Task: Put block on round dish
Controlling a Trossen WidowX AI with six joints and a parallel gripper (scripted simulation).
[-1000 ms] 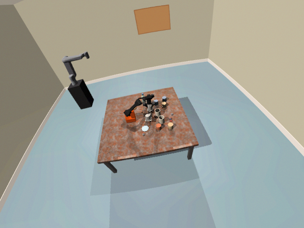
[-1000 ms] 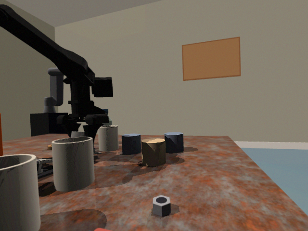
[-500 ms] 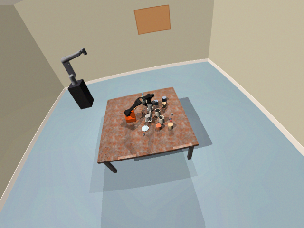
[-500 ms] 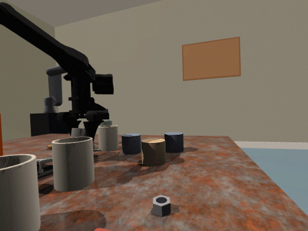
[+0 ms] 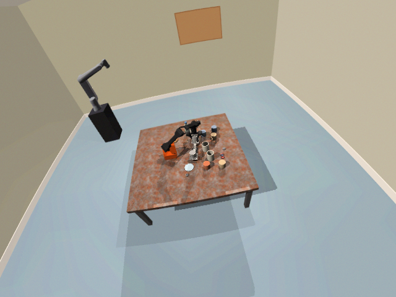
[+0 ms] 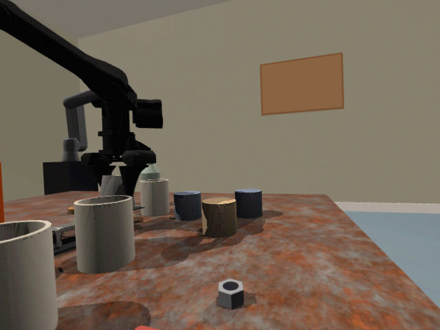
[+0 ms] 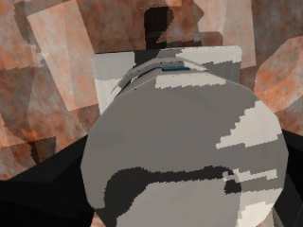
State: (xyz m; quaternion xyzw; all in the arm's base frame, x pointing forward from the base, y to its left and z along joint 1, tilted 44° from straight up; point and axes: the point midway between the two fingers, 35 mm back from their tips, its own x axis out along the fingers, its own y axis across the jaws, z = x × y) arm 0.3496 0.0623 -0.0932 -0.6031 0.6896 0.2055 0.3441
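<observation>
My gripper (image 5: 194, 137) (image 6: 114, 190) (image 7: 173, 130) is shut on the grey cup (image 5: 194, 139) (image 6: 111, 185) (image 7: 189, 123) at the far end of the balance (image 5: 194, 148) (image 7: 114, 66). The cup looks slightly tilted in the exterior view. Its closed end fills much of the wrist view, with a finger on each side. A thin teal strip (image 7: 175, 69) shows at the cup's far edge; I cannot tell what it is. The other identical cup (image 5: 192, 154) stands on the near end. The pale round dish (image 5: 189, 167) lies nearer the front with no cup above it.
Light open cups (image 5: 210, 156) (image 6: 104, 236) stand right of the balance. Blue cylinders (image 5: 213, 129) (image 6: 248, 203), a tan one (image 5: 213, 137) (image 6: 218, 217) and a bottle (image 6: 150, 172) are farther back. A red-orange cylinder (image 5: 206, 165) is right of the dish. An orange box (image 5: 170, 152) is at left.
</observation>
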